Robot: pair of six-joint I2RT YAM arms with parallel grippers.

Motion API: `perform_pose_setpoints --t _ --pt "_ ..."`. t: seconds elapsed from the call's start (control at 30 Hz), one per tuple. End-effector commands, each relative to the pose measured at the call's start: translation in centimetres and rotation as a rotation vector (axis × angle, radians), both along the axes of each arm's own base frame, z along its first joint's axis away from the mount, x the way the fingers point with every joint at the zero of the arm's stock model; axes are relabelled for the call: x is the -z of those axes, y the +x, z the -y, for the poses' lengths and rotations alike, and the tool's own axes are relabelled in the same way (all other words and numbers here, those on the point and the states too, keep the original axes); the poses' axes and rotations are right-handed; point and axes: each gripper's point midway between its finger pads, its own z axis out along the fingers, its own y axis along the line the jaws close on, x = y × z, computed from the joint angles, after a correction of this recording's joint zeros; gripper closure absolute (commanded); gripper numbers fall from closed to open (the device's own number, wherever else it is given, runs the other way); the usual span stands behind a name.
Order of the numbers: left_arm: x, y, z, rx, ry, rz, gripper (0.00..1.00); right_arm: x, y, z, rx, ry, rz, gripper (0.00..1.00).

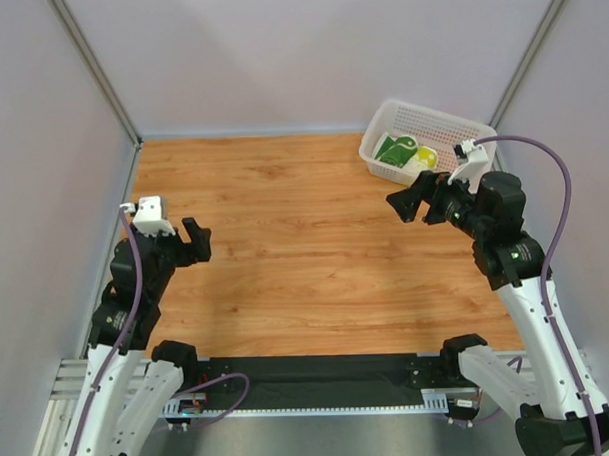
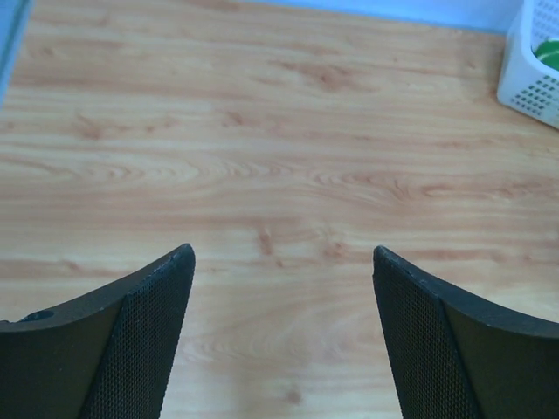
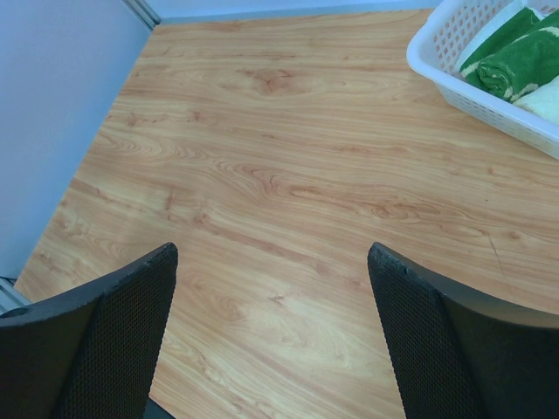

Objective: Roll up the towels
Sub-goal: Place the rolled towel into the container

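Note:
Both towels lie in the white perforated basket point(image 1: 426, 114) at the far right of the table. The dark green towel point(image 1: 394, 150) with white drawings looks rolled in the right wrist view point(image 3: 515, 63). The cream-yellow towel point(image 1: 425, 159) lies beside it, and only its edge point(image 3: 543, 96) shows in that view. My left gripper point(image 1: 197, 242) hovers open over bare wood at the left point(image 2: 279, 262), holding nothing. My right gripper point(image 1: 409, 202) is open and empty just in front of the basket point(image 3: 272, 257).
The wooden tabletop point(image 1: 305, 238) is bounded by grey walls at the left, back and right. The basket's corner point(image 2: 528, 78) shows at the far right of the left wrist view. The left wall point(image 3: 52, 105) stands at the left of the right gripper's view.

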Motion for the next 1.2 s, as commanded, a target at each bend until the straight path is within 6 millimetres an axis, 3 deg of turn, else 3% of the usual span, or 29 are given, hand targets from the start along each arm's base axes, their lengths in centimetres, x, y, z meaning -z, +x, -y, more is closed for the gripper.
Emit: perform_pose_setpoints --t 0.0,0.13,0.17,0.2,0.27,0.33,0.4,0.43,0.53,0.67,0.73,0.8,0.93,1.13,1.17 --pt "-1.6 1.8 -1.6 -0.033 0.136 0.238 0.12 -1.2 0.2 0.1 0.004 -0.010 0.068 0.10" --pt "-0.9 2.1 -1.6 -0.022 0.180 0.372 0.11 -1.2 0.0 0.1 0.001 -0.008 0.069 0.10" --pt "-1.5 2.4 -1.9 -0.046 0.178 0.421 0.10 -1.1 0.0 0.0 -0.003 -0.007 0.067 0.10" --pt "0.1 2.8 -2.1 -0.057 0.188 0.404 0.09 -1.1 0.0 0.0 -0.003 -0.004 0.071 0.10" --pt "1.0 3.5 -2.4 -0.081 0.203 0.408 0.10 -1.0 -0.1 0.0 -0.005 -0.005 0.068 0.10" --pt "3.9 4.6 -2.9 -0.109 0.235 0.322 0.11 -1.2 -0.1 0.1 -0.002 -0.004 0.074 0.10" --pt "5.5 5.4 -4.4 -0.216 0.225 0.264 0.10 -1.3 -0.3 0.1 -0.004 -0.003 0.078 0.10" --pt "7.5 6.0 -4.8 -0.244 0.245 0.194 0.09 -1.3 -0.3 0.1 -0.003 -0.003 0.081 0.10" --pt "9.5 7.2 -5.1 -0.242 0.321 0.111 0.10 -1.3 -0.4 0.2 0.003 -0.007 0.076 0.10" --pt "9.4 8.9 -4.2 -0.223 0.281 0.147 0.08 -1.2 -0.5 0.3 0.008 -0.005 0.076 0.10" --pt "11.2 9.2 -3.8 -0.202 0.279 0.131 0.08 -1.2 -0.5 0.3 0.008 -0.005 0.078 0.10" --pt "11.4 9.8 -3.4 -0.177 0.294 0.149 0.08 -1.1 -0.5 0.3 0.008 -0.002 0.075 0.10" --pt "13.5 10.5 -3.8 -0.169 0.360 0.112 0.08 -1.0 -0.5 0.2 0.006 0.002 0.072 0.10" --pt "14.4 12.1 -4.7 -0.142 0.379 0.129 0.09 -0.7 -0.3 0.2 0.006 0.004 0.062 0.10" --pt "13.7 12.5 -4.8 -0.152 0.352 0.176 0.09 -0.6 -0.3 0.1 0.003 0.004 0.062 0.10"
